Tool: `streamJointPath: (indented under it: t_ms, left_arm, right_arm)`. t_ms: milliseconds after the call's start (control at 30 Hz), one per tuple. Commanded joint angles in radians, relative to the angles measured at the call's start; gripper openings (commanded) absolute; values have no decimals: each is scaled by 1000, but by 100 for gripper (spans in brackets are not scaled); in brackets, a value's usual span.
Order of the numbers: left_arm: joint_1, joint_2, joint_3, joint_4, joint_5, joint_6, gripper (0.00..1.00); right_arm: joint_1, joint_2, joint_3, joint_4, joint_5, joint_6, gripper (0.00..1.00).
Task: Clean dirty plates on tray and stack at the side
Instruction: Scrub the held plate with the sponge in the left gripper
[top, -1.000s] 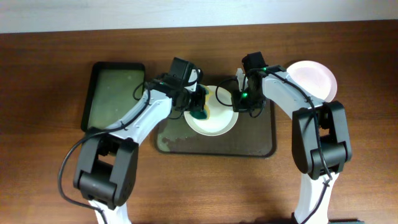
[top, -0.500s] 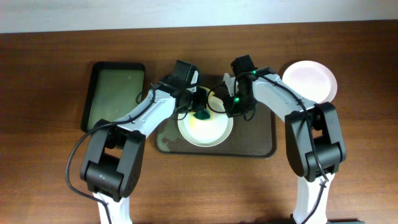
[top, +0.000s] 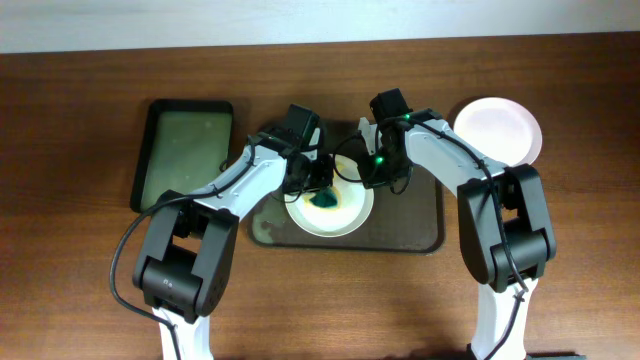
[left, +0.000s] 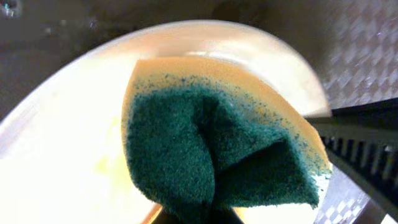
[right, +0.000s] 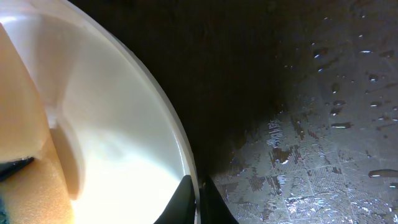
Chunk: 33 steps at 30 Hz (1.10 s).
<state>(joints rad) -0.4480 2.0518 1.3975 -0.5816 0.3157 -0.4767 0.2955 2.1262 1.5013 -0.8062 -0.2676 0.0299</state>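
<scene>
A white plate (top: 335, 210) with yellow smears lies on the dark brown tray (top: 420, 225). My left gripper (top: 318, 183) is shut on a green and yellow sponge (top: 325, 200) pressed onto the plate; the left wrist view shows the folded sponge (left: 211, 149) on the plate (left: 62, 162). My right gripper (top: 372, 172) is shut on the plate's right rim (right: 180, 143), the rim pinched between its fingers (right: 198, 199). A second white plate (top: 500, 128) sits on the table at the right, off the tray.
A smaller black tray with a green inside (top: 185, 150) lies at the left. The brown tray's surface is wet (right: 323, 143).
The left gripper has moved the sponge down from the plate's upper edge towards its middle. The plate and right gripper shifted left a second ago and have stayed put since.
</scene>
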Motion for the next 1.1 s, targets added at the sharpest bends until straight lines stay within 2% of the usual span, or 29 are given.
streamJointPath:
  t_ms: [0, 100, 267, 567, 633, 700, 767, 900, 933, 967, 1067]
  left_arm:
    - [-8, 10, -4, -4, -15, -8, 0]
    - [-8, 26, -4, -8, -130, -8, 0]
    - [-6, 88, -4, -41, -173, 0, 0]
    - [18, 53, 74, -265, -680, -1, 0]
    - [19, 39, 122, -303, -725, 0, 0]
    - [19, 26, 164, -320, -701, 0, 0]
    - [18, 10, 201, -323, -596, 11, 0]
    - [18, 6, 212, -273, -165, 21, 0]
    - [16, 9, 204, -256, -95, 22, 0]
    - [12, 11, 194, -237, -45, 21, 0]
    - [-13, 13, 152, -183, -23, 21, 0]
  right_arm:
    - [-9, 24, -23, 7, 43, 12, 4]
    - [-9, 24, -23, -1, 43, 12, 4]
    - [-9, 24, -23, -8, 44, 12, 4]
    - [-9, 24, -23, -8, 45, 12, 4]
    - [-9, 24, -23, -8, 45, 12, 4]
    - [-9, 24, -23, -8, 44, 12, 4]
    - [-9, 24, -23, -8, 44, 13, 4]
    - [-9, 24, -23, 2, 62, 90, 4]
    - [-9, 24, -23, 3, 62, 92, 4]
    - [-9, 24, -23, 3, 62, 92, 4]
    - [-9, 23, -23, 2, 62, 92, 4]
